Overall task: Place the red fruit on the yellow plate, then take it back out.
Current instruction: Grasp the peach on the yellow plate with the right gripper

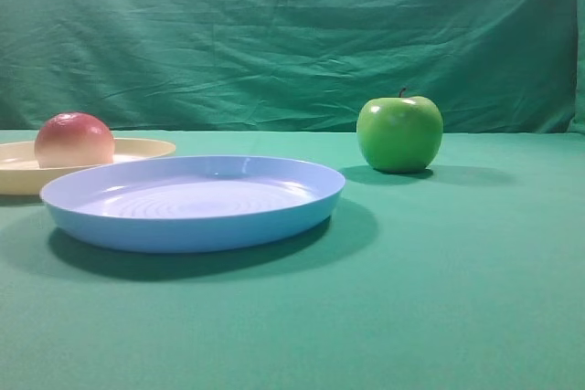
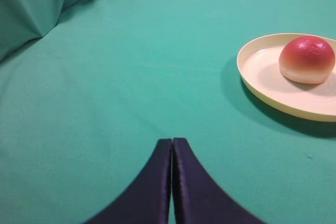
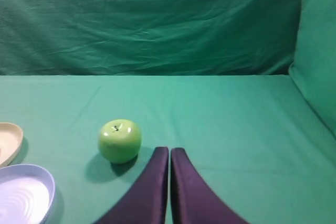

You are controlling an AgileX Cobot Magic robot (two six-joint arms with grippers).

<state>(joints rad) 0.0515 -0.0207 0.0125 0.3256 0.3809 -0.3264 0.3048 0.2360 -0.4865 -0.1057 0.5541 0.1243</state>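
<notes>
Exterior high view: shows red fruit (image 1: 74, 140) sitting on yellow plate (image 1: 137, 147) at far left, partly behind rim of blue plate (image 1: 192, 203) in foreground; green apple (image 1: 399, 132) upright on green cloth (image 1: 439, 299), well apart to the right. Shows neither gripper.

Left wrist view: gives what the high view lacks, namely left gripper (image 2: 172, 142), both dark fingers (image 2: 152, 182) pressed together tip to tip, nothing between them, hanging over bare green cloth (image 2: 131, 66). Shows red fruit (image 2: 307, 59) resting inside yellow plate (image 2: 257, 72), toward the far part of the dish, red top and pale cream underside. Places plate and fruit up and to the right of the fingertips, well apart, not touching. Leaves out blue plate and apple entirely.

Right wrist view: shows right gripper (image 3: 169, 151), fingers (image 3: 186, 192) likewise closed flat against each other, holding nothing. Puts green apple (image 3: 119, 140) just left of the fingertips, near but apart, stem dimple facing up. Catches only a sliver of yellow plate (image 3: 9, 140) at left edge and a corner of blue plate (image 3: 23, 195) at lower left. Cuts red fruit out of frame, so the fruit's place relative to this gripper cannot be read here beyond lying somewhere off to the left.
</notes>
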